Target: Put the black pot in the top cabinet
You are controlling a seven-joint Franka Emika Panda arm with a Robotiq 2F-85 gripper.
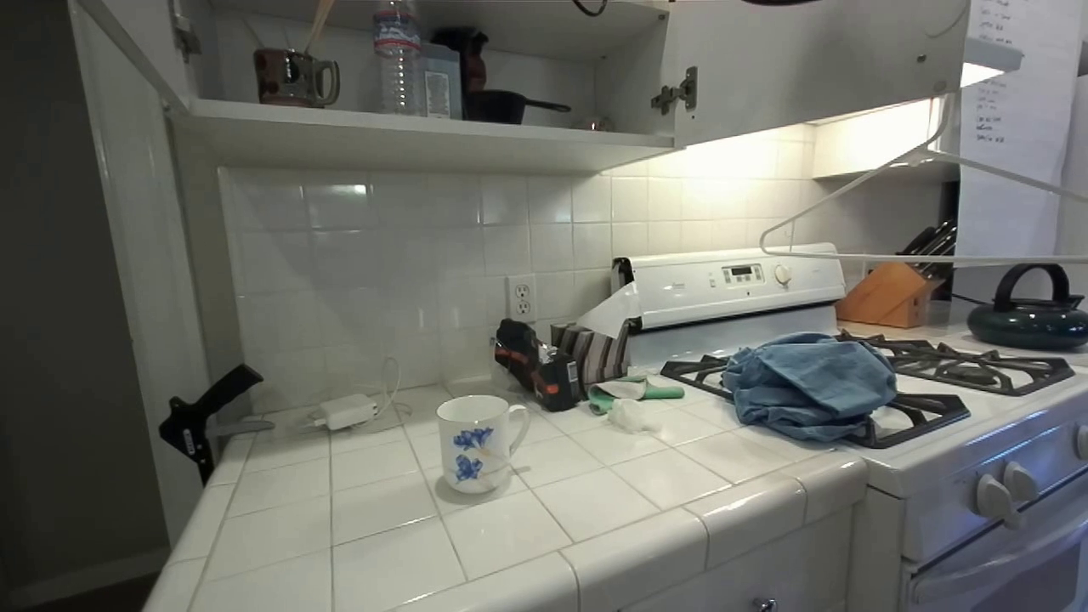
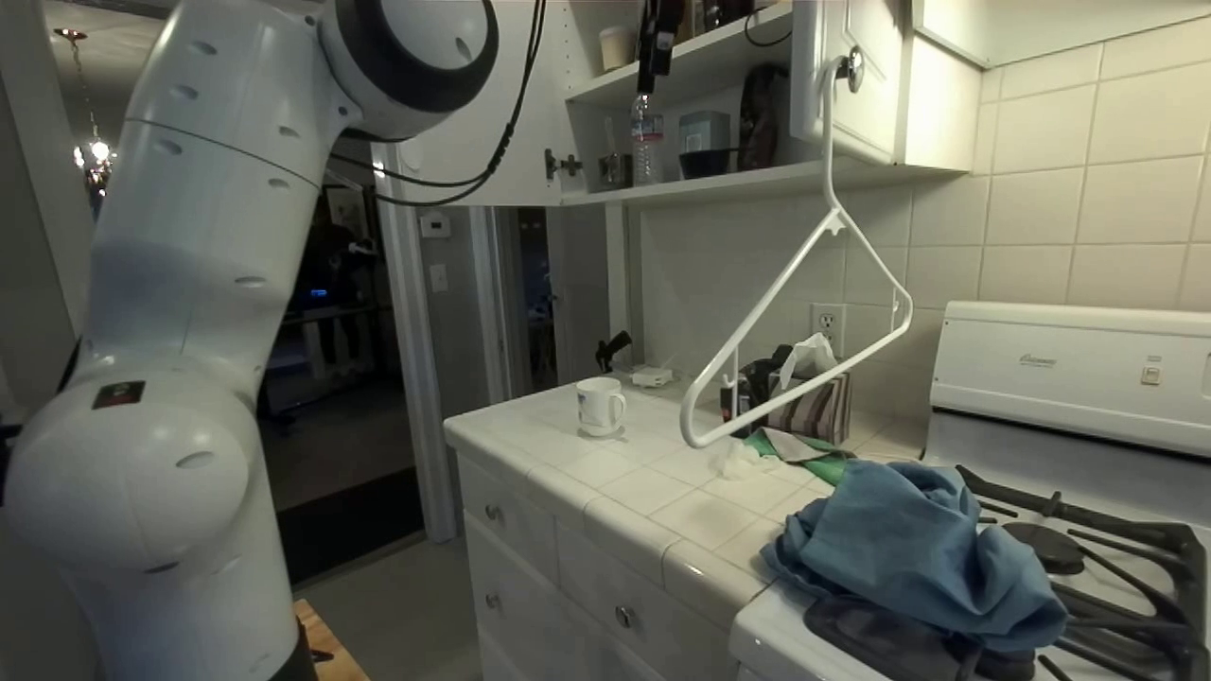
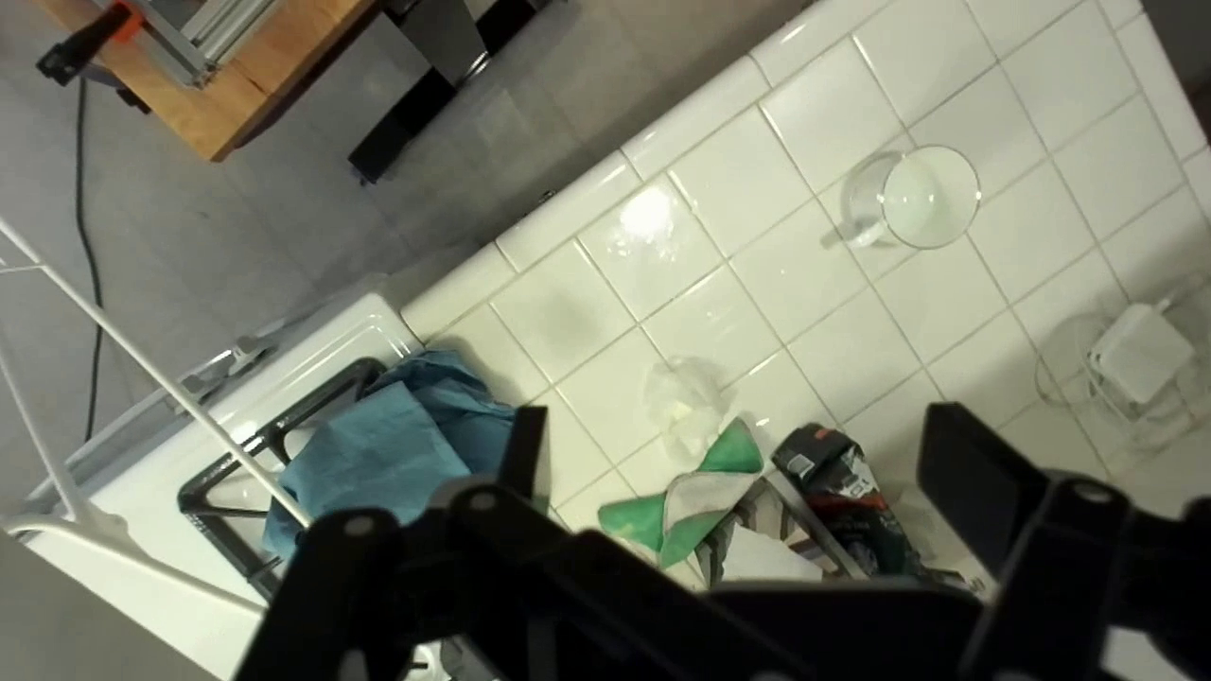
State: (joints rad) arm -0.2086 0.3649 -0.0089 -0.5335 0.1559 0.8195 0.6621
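Observation:
The black pot [image 1: 497, 107] sits upright on the lower shelf of the white top cabinet [image 1: 408, 140], its handle [image 1: 546, 105] pointing to the right in that exterior view. In an exterior view, the pot [image 2: 705, 164] stands beside a grey box, on the shelf of the open cabinet [image 2: 738, 185]. My gripper [image 3: 743, 445] is open and empty in the wrist view, its fingers wide apart high over the counter. Part of the gripper [image 2: 659, 43] shows at the top edge of an exterior view, in front of the cabinet. The pot is out of the wrist view.
A bottle [image 1: 398, 68], a brown mug [image 1: 293, 78] and a grey box [image 1: 440, 81] share the shelf. A white hanger [image 2: 833, 222] hangs from the cabinet door knob. A blue-patterned mug [image 1: 476, 446] stands on the counter. A blue cloth [image 1: 807, 387] lies on the stove.

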